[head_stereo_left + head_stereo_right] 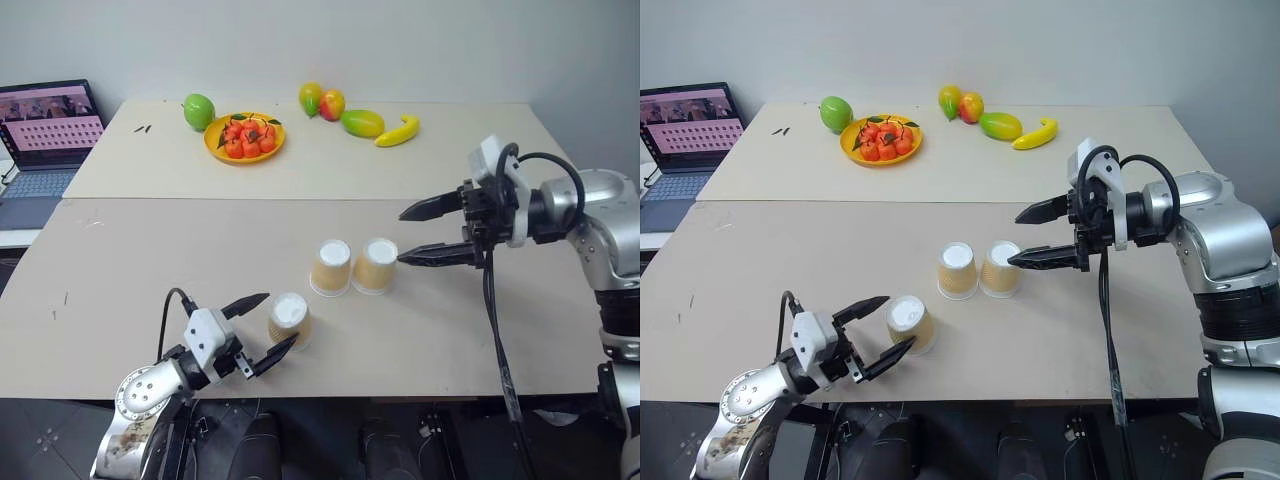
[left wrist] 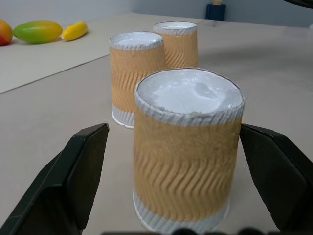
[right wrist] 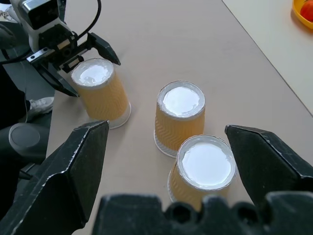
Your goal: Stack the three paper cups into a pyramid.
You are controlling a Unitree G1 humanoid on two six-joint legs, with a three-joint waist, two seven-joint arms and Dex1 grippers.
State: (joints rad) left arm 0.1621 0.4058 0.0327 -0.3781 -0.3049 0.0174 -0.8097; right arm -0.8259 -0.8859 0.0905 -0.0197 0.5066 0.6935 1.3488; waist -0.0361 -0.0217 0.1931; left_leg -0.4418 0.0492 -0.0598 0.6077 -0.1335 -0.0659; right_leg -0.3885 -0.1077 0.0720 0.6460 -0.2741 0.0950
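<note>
From the head views, two upside-down paper cups (image 1: pixel 331 267) (image 1: pixel 376 265) stand touching side by side at mid-table, the third cup (image 1: pixel 289 320) apart to the near left, between the wide-spread fingers of the left gripper (image 1: pixel 262 326), while the right gripper (image 1: pixel 416 234), also wide open and empty, hovers just right of the pair. The left wrist view shows that near cup (image 2: pixel 188 152) between the fingers (image 2: pixel 73 178) with gaps on both sides; it looks light, thin-walled and easily crushed, so a gentle squeeze at mid-height on the ribbed tan side seems best. The right wrist view looks down past open fingers (image 3: pixel 73 169) onto the white bases (image 3: pixel 180 101), a small flat landing for the top cup.
</note>
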